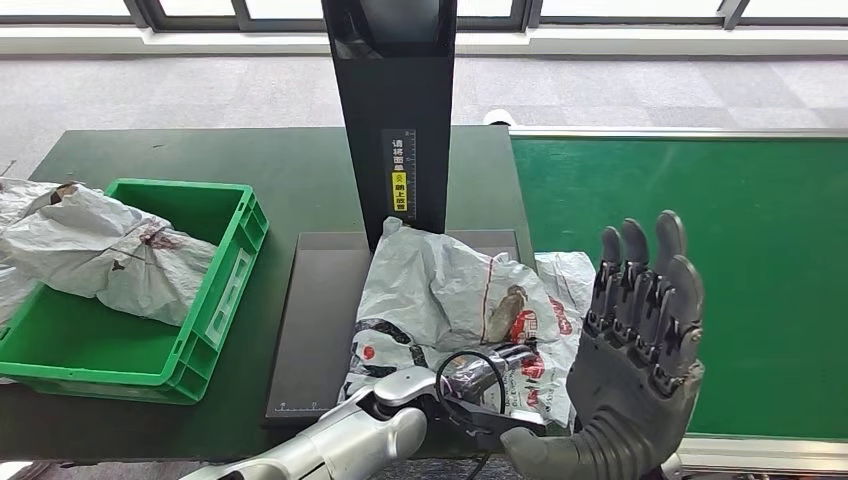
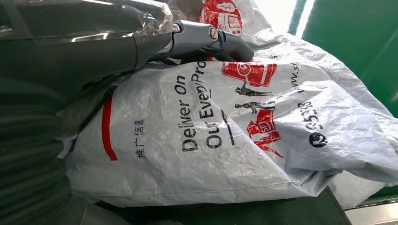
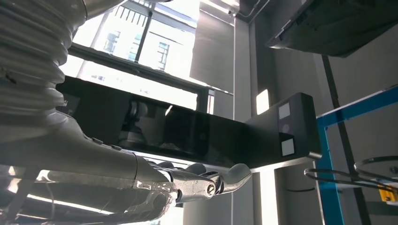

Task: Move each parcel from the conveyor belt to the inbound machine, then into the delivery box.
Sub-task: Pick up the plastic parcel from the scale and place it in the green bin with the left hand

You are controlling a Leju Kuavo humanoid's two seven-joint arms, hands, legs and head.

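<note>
A white-grey plastic parcel (image 1: 450, 290) with red and black print lies crumpled on the black platform (image 1: 320, 320) of the inbound machine, right in front of its upright column (image 1: 395, 100). My left hand (image 1: 478, 395) is at the parcel's near edge. In the left wrist view its thumb (image 2: 206, 37) lies across the top of the parcel (image 2: 211, 140), and the fingers are hidden beneath the bag. My right hand (image 1: 640, 330) is raised to the right of the parcel, fingers up and spread, holding nothing. The right wrist view shows its fingers (image 3: 197, 183) stretched out against the ceiling.
The green conveyor belt (image 1: 740, 250) runs along the right with a white-grey plastic bag on its left edge. At the left a green delivery box (image 1: 225, 290) holds a crumpled grey parcel (image 1: 110, 250). Another grey bag (image 1: 15, 200) sits at the far left edge. Everything stands on a dark table (image 1: 200, 160).
</note>
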